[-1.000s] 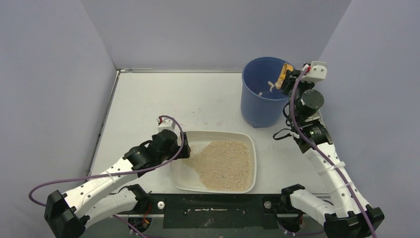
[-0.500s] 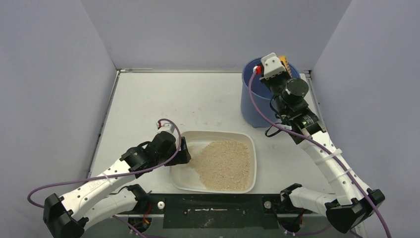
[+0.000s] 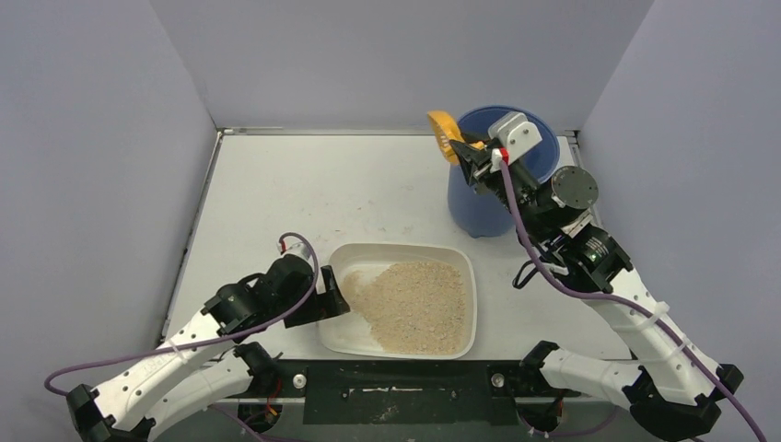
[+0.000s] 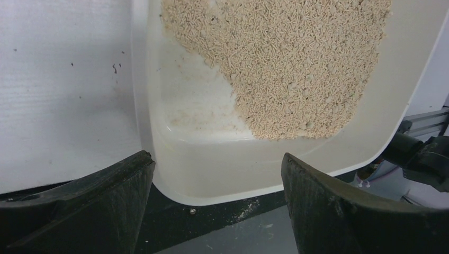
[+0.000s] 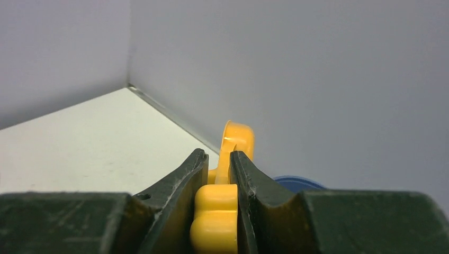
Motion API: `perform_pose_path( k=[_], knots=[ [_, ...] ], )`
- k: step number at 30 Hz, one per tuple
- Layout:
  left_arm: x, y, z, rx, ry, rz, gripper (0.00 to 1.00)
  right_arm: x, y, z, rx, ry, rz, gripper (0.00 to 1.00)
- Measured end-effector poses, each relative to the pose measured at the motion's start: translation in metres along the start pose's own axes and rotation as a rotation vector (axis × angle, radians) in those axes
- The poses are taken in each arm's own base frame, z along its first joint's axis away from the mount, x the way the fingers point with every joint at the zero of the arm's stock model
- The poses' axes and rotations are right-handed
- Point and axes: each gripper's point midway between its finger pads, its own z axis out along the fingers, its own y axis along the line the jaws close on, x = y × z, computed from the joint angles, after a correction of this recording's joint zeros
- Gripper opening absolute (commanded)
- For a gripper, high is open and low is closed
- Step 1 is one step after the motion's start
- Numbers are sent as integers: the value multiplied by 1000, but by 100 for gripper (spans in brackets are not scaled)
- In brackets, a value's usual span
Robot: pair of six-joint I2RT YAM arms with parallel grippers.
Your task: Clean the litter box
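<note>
Nearby, blue bucket (image 3: 472, 198) behind litter box (image 3: 337, 324)

You see the gripper (image 5: 217, 156) at bottom centre, its two dark fingers (image 5: 174, 185) pressed against a yellow scoop (image 5: 214, 214) from both sides. The scoop's far end sticks up past the fingertips in mid-frame. A sliver of blue bucket (image 5: 296, 183) shows just right of them. White table (image 5: 79, 143) fills the left, and grey walls (image 5: 317, 74) meet at upper left.
</note>
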Motion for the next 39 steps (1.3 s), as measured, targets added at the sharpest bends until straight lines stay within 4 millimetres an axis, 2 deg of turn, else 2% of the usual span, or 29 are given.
perform_pose_path(
  k=[4, 6, 8, 12, 15, 17, 19, 23, 27, 29, 34, 36, 39],
  knots=[
    [8, 5, -14, 14, 10, -63, 87, -1, 26, -13, -118, 4, 149, 0],
    [11, 8, -18, 11, 15, -84, 87, 7, 43, -22, -184, 28, 215, 0],
    [16, 14, -18, -10, 31, -98, 87, 22, 60, -33, -248, 73, 273, 0],
    [34, 33, -6, -84, 96, -117, 86, 65, 89, -56, -329, 206, 353, 0],
    [47, 46, 4, -145, 143, -125, 78, 95, 100, -74, -346, 291, 384, 0],
    [52, 53, 10, -188, 169, -124, 69, 104, 103, -84, -347, 317, 399, 0],
    [53, 54, 15, -215, 184, -123, 54, 107, 104, -93, -346, 321, 413, 0],
    [53, 53, 27, -244, 204, -112, 31, 100, 100, -102, -339, 293, 430, 0],
    [54, 56, 38, -288, 224, -77, 0, 100, 100, -110, -337, 287, 434, 0],
    [53, 58, 40, -314, 233, -69, 0, 102, 100, -113, -337, 292, 434, 0],
    [36, 58, 46, -349, 233, -29, 0, 106, 100, -117, -338, 311, 433, 0],
    [23, 57, 49, -361, 228, -12, 0, 108, 101, -118, -339, 322, 433, 0],
    [-8, 54, 51, -375, 190, 43, 0, 116, 103, -121, -345, 368, 428, 0]
  ],
)
